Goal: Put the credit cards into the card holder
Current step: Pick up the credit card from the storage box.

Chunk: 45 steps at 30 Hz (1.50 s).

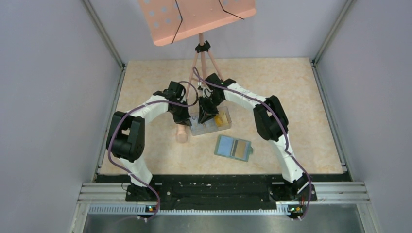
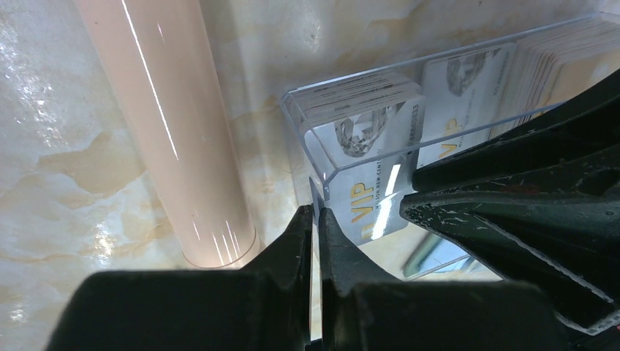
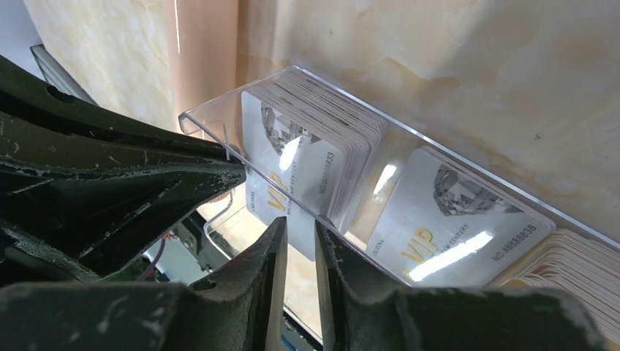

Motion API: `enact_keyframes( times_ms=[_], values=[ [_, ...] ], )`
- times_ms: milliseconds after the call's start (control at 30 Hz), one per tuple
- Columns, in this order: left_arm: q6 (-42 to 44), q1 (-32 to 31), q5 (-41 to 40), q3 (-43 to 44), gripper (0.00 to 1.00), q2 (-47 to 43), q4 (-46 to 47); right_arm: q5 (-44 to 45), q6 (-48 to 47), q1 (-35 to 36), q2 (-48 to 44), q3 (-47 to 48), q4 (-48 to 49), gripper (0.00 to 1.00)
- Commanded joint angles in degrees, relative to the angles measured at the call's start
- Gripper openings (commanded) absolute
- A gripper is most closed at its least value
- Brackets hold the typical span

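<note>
Clear box (image 1: 206,129) of credit cards (image 3: 453,219) lies partly hidden from above.

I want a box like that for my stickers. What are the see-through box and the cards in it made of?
The box looks like clear, hard, glossy plastic: the cards show through it. The cards look like thin shiny plastic, with bright glare.

On the marbled beige table (image 1: 296,97), the left gripper (image 1: 183,120) and right gripper (image 1: 206,118) meet over a clear rectangular plastic box (image 1: 214,128). Nearer the bases lies an open sage-green card holder (image 1: 233,148), apart from the box. A pale pink cylinder (image 1: 181,135) lies just left of the box.
</note>
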Motion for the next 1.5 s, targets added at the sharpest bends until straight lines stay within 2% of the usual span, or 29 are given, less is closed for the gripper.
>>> enact_keyframes(
  times_ms=[0,300,467,800,1333,1467],
  values=[
    [-0.42,-1.72,3.41,-1.55,0.00,0.44,3.43,8.23,-2.47,0.41,-0.49,0.81,-1.30,0.22],
    [-1.11,-1.85,3.62,-1.33,0.00,0.54,3.81,7.38,-3.74,0.50,1.57,2.25,-3.36,0.21],
    [-1.52,-2.03,3.62,-1.42,0.00,0.49,3.88,4.52,-4.03,0.92,1.56,2.71,-3.16,0.00],
    [-2.53,-2.70,3.36,-1.70,0.00,0.55,4.31,2.60,-2.69,1.48,-0.95,4.29,-3.09,0.00],
    [-3.33,-3.12,2.71,-2.65,0.00,-0.09,4.32,7.08,-4.82,3.39,-2.13,7.66,-7.45,0.00],
    [-3.32,-3.26,2.61,-2.90,0.00,-0.38,4.30,5.62,-4.73,3.62,-2.43,7.94,-7.19,0.00]
  ],
)
